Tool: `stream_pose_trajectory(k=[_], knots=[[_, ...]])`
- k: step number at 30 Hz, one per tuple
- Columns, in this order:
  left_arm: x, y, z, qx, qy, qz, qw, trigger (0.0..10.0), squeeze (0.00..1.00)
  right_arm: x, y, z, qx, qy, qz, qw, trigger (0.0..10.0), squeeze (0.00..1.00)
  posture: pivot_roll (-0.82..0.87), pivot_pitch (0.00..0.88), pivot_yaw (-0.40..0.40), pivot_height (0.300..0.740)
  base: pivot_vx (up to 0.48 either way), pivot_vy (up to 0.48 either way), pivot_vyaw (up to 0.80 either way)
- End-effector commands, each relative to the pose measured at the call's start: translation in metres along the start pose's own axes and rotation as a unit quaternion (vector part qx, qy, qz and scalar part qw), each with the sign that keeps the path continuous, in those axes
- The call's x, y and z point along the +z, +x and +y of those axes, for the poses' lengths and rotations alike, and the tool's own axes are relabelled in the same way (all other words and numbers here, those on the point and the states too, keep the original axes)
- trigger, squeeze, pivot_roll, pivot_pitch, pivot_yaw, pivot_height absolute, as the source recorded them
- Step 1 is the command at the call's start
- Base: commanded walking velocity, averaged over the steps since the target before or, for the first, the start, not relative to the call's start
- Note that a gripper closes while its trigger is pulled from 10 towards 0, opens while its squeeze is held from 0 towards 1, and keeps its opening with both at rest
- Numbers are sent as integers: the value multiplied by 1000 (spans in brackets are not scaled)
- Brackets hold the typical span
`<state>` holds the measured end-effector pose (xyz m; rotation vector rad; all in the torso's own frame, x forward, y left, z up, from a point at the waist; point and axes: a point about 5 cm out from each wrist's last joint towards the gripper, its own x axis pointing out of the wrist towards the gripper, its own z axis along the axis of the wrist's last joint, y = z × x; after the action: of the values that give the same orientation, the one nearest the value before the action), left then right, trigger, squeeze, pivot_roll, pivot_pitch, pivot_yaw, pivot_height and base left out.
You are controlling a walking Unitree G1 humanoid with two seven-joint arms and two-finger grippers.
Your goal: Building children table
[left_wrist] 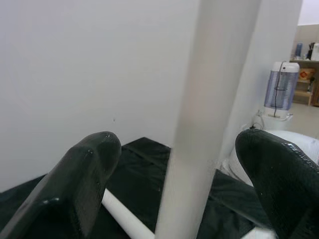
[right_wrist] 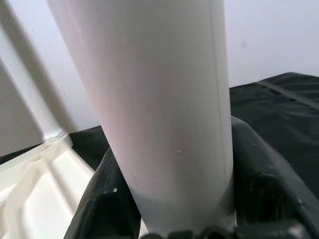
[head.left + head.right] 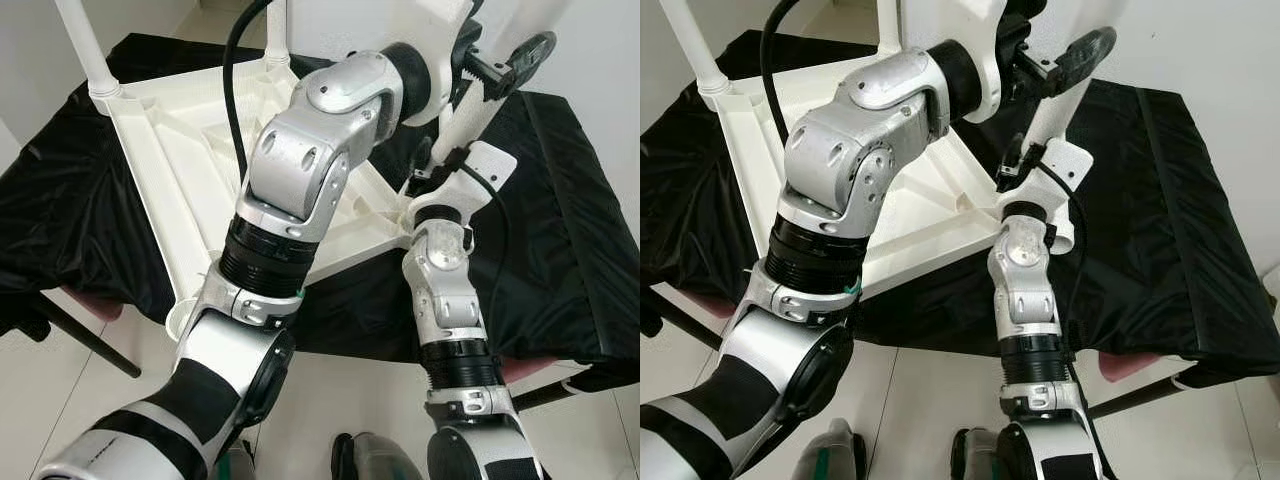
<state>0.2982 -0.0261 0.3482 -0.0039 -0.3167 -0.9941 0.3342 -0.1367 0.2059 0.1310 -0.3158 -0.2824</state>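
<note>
**Two arms on one table leg**

A white plastic tabletop [image 3: 190, 150] lies upside down on a black cloth [image 3: 560, 230], its ribbed underside facing up. Two white legs already stand in its far corners — one at the far left [image 3: 85, 45], another further back [image 3: 278, 30].

At the near right corner a third white leg [image 3: 1055, 105] is held upright in the air, leaning a touch. The right gripper [image 2: 174, 219] is clamped on it low down, just above the corner of the tabletop: seen from its wrist, the leg fills the space between the two black fingers [image 2: 107, 199], and both press against its sides.

The left arm [image 3: 300, 170] reaches across over the tabletop to the same leg, higher up. The left gripper [image 1: 184, 164] has its fingers spread — the leg runs up between them, but there is clear space on each side, so the black pads [image 1: 84, 169] are not touching it. Behind, in that wrist view, another white leg lies flat on the cloth, and a small white appliance [image 1: 281, 92] stands further off by the wall.
</note>
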Motion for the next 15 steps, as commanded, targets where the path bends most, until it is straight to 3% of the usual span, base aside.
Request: stream_pose_trajectory(k=[1,7,9,11,13,15], knots=[[-9,2,-11,2,-41,-2,999,10000,0,1,4,-4,-13,5,3,1000,10000,0,-27,35,-13,740,0,0,0],[-32,-14,0,36,-52,32,997,10000,0,8,14,-15,-26,1,-3,1000,10000,0,-33,31,-18,740,0,0,0],[-47,-22,10,88,-43,46,994,10000,0,5,18,-16,-11,-12,10,1000,10000,0,-34,29,-19,740,0,0,0],[-47,-22,10,88,-43,46,994,10000,0,5,18,-16,-11,-12,10,1000,10000,0,-34,29,-19,740,0,0,0],[-61,-31,20,142,-26,50,988,10000,0,1,21,-17,8,-28,19,999,10000,0,-31,30,-23,740,0,0,0],[-66,-35,24,158,-27,45,986,10000,0,1,23,-17,16,-33,20,999,10000,0,-30,30,-24,740,0,0,0]])
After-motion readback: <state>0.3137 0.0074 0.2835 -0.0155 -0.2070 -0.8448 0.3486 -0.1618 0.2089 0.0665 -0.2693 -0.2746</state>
